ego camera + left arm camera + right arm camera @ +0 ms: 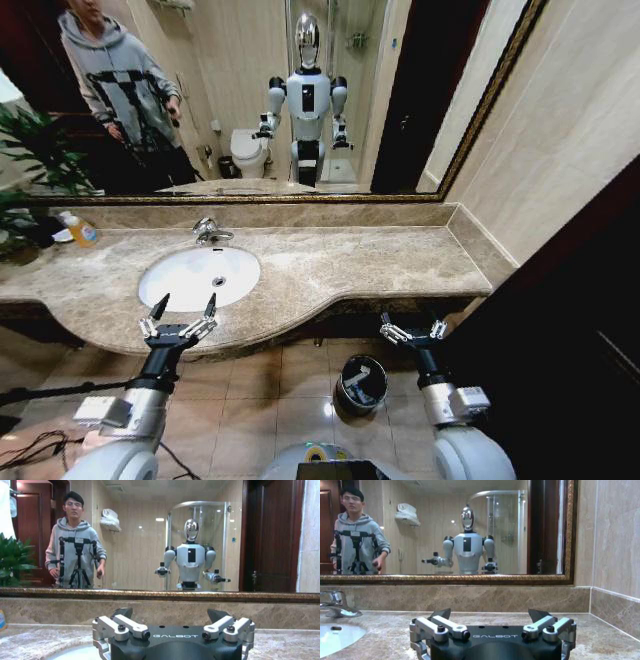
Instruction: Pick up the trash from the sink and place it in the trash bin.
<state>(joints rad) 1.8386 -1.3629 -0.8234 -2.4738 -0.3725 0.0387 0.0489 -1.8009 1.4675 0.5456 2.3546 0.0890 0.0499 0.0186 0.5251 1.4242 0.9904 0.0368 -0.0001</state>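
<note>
The white oval sink (190, 272) is set in the beige marble countertop (380, 260), with a chrome faucet (210, 232) behind it. The trash is in view; the basin looks bare apart from its drain. My left gripper (186, 303) hangs open over the sink's front rim, and the left wrist view shows it (170, 613) with the jaws spread. My right gripper (411, 327) is open at the counter's front edge, to the right of the sink, and it (490, 614) faces the mirror. The black round trash bin (362, 385) stands on the floor between my arms, with something pale inside.
A pump bottle of orange liquid (80, 231) and a green plant (35, 160) stand at the counter's far left. A large mirror (300, 90) covers the back wall. A beige wall (560, 150) closes the right side. Tiled floor lies below the counter.
</note>
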